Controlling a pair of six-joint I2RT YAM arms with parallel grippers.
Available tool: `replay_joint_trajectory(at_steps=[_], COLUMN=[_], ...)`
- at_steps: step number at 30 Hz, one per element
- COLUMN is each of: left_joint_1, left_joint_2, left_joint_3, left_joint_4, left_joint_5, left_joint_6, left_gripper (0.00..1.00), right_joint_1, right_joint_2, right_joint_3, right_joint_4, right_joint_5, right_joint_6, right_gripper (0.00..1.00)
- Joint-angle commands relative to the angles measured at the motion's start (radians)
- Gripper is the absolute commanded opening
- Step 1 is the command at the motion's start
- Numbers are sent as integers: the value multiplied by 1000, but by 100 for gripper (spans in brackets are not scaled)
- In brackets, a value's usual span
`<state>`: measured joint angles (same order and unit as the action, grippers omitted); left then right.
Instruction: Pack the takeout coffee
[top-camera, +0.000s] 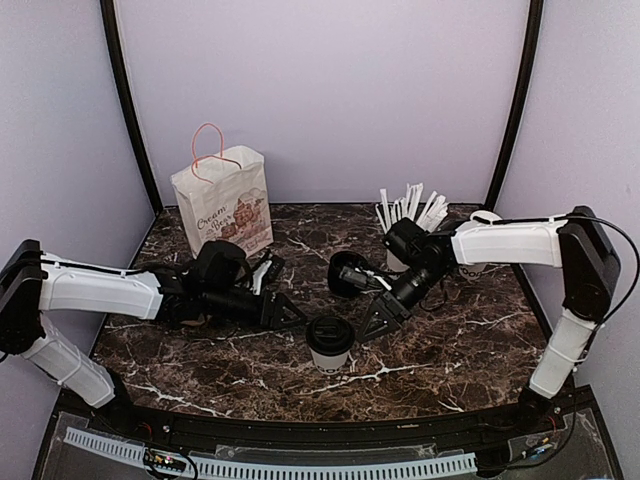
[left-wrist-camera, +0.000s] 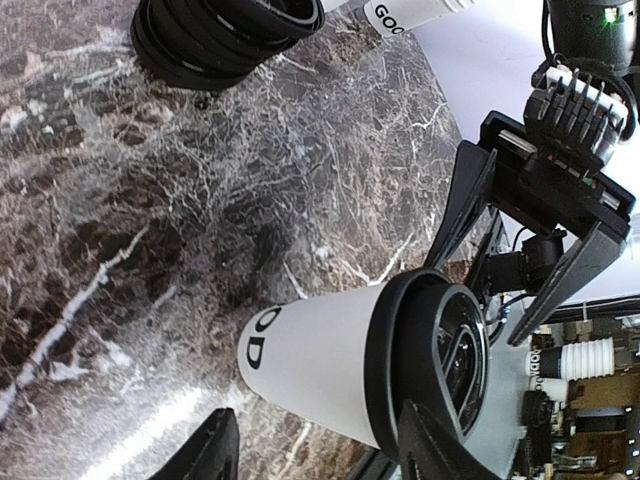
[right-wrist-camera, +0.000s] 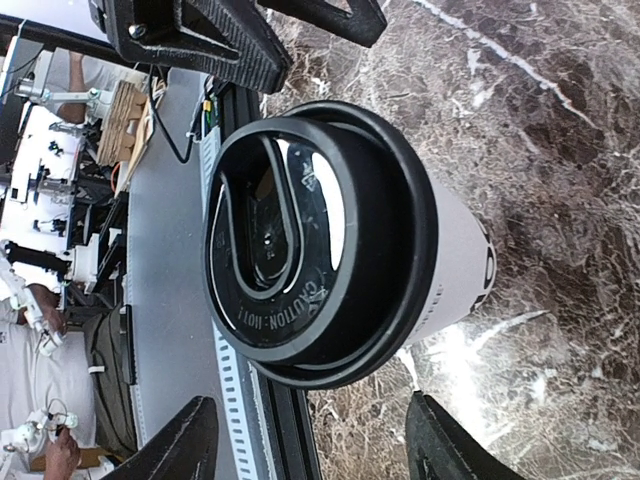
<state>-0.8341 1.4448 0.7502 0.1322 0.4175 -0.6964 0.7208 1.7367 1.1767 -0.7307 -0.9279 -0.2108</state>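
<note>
Takeout coffee (top-camera: 329, 343), a white paper cup with a black dome lid, stands upright on the marble table (top-camera: 200, 370) toward its front edge, between the two grippers. Left gripper (top-camera: 297, 314) reaches in from the left with jaws apart, its fingers just to the left of the cup; contact is unclear. Right gripper (top-camera: 368, 328) comes from the right, jaws spread, tips flanking the lid without touching. Stack of black lids (top-camera: 350, 274) lies just behind. Paper bag (top-camera: 222, 205) stands at back left, well apart. Cup of white sticks (top-camera: 405, 212) is at back right.

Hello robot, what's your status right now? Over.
Both open: left gripper and right gripper flank the takeout coffee. Coffee upright on table, lidded, not gripped. Nothing in the way.
</note>
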Motion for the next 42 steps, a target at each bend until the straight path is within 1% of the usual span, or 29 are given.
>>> replay_joint_trajectory(at_steps=[1,8,20,26,34,37,42], left_joint_1=[-3,-3,-3,-3,-3,-5,-12], left_joint_2=[-24,-18,26,57,72,76,94], left_joint_3=[-16,-21,-25,-31,-45,-48,-57], left_joint_4=[14,23,80,95,88,84,81], left_joint_5=[54,59,88,108,110,107,105], left_joint_6=[-51,-48,-61,-67,-75,-76,-78], left_gripper=[54,54,53,53,51,51,49], right_joint_1=[1,-22,-29,-29,-30,-30,-29], right_joint_2=[23,44,83,99,124,140,190], right_joint_3=[14,15,41,53,70,68,67], right_joint_4=[10,30,42,36,24,38,43], right_joint_5=[-60,-60,-54,-68,-75,-41,90], right_joint_6=[11,38,56,51,50,74,104], right_gripper=[63,53,50,51,59,60,60])
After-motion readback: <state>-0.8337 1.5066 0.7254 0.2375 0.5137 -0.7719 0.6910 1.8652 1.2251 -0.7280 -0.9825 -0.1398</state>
